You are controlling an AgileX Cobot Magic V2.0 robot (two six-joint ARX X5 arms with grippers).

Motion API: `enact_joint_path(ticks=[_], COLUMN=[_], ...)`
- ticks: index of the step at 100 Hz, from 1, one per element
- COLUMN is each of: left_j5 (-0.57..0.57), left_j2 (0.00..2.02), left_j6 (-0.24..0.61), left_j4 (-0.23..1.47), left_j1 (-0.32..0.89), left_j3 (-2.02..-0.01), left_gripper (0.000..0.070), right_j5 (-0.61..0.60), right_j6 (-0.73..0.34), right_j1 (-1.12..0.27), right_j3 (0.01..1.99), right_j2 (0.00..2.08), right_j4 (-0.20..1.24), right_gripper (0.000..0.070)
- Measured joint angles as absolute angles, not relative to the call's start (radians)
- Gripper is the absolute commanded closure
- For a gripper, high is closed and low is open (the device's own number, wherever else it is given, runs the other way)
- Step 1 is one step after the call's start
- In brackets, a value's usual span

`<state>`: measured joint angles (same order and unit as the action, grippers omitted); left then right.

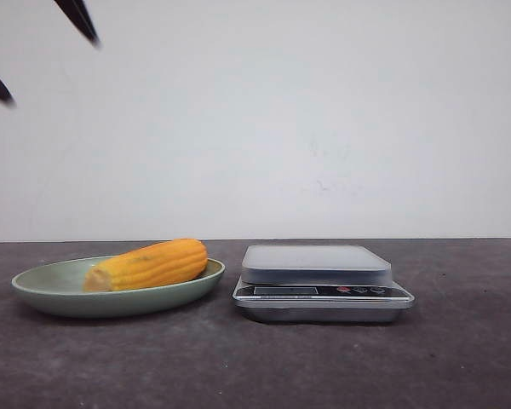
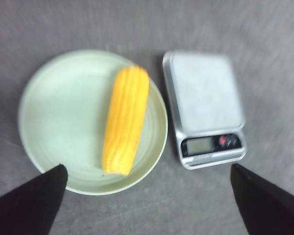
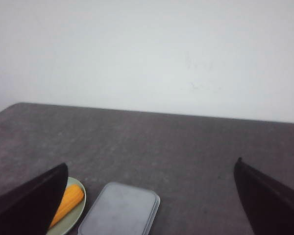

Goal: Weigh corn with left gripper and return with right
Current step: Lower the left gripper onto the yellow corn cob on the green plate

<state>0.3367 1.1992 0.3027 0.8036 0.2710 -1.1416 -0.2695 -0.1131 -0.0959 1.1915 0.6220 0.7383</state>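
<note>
The corn is a yellow-orange cob lying on its side in a pale green plate at the left of the table. High above the plate, my left gripper shows only two dark fingertips at the top left of the front view. In the left wrist view it is open, looking down on the corn from well above with nothing between the fingers. My right gripper is also open and empty, raised over the table, with the corn off to one side. It is out of the front view.
A silver kitchen scale with a grey platform stands just right of the plate, and nothing lies on it. The tabletop is dark grey and a white wall stands behind it.
</note>
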Motion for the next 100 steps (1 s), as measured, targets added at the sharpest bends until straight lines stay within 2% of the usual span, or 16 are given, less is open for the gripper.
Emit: enact_joint_path(ticks=[12,28,45,59,64,66,67,75,76,79,100], left_j5=[0.334,0.268,0.186,0.160,0.158,0.155,0.155,0.152,0.153,0.153,0.154], left_j2=[1.356,1.518,1.644,1.711,1.728,1.734,1.736,1.746,1.747,1.747,1.747], left_j6=[0.303,0.302,0.286,0.279,0.279,0.279,0.278,0.276,0.276,0.276,0.247], left_j4=[0.738,0.633,0.582,0.560,0.557,0.557,0.557,0.569,0.570,0.577,0.628], left_j1=[0.315,0.365,0.408,0.428,0.432,0.434,0.434,0.435,0.435,0.435,0.435], left_j3=[-1.142,-1.142,-1.142,-1.142,-1.142,-1.142,-1.142,-1.142,-1.142,-1.142,-1.162], left_gripper=[0.0064,0.0064,0.0064,0.0082,0.0185,0.0275,0.0294,0.0674,0.0700,0.0684,0.0689], right_j5=[-0.270,-0.269,-0.264,-0.262,-0.262,-0.262,-0.262,-0.262,-0.262,-0.262,-0.262], right_j6=[-0.113,-0.113,-0.113,-0.113,-0.113,-0.113,-0.113,-0.113,-0.113,-0.113,-0.113], right_j1=[-0.096,-0.096,-0.096,-0.096,-0.096,-0.096,-0.096,-0.096,-0.096,-0.096,-0.096], right_j3=[1.192,1.192,1.192,1.192,1.192,1.192,1.192,1.192,1.192,1.192,1.192], right_j2=[0.626,0.627,0.626,0.626,0.626,0.626,0.626,0.626,0.626,0.626,0.626], right_j4=[0.751,0.760,0.775,0.785,0.789,0.792,0.793,0.799,0.799,0.798,0.800], right_gripper=[0.0011,0.0011,0.0011,0.0012,0.0012,0.0012,0.0012,0.0012,0.0012,0.0012,0.0013])
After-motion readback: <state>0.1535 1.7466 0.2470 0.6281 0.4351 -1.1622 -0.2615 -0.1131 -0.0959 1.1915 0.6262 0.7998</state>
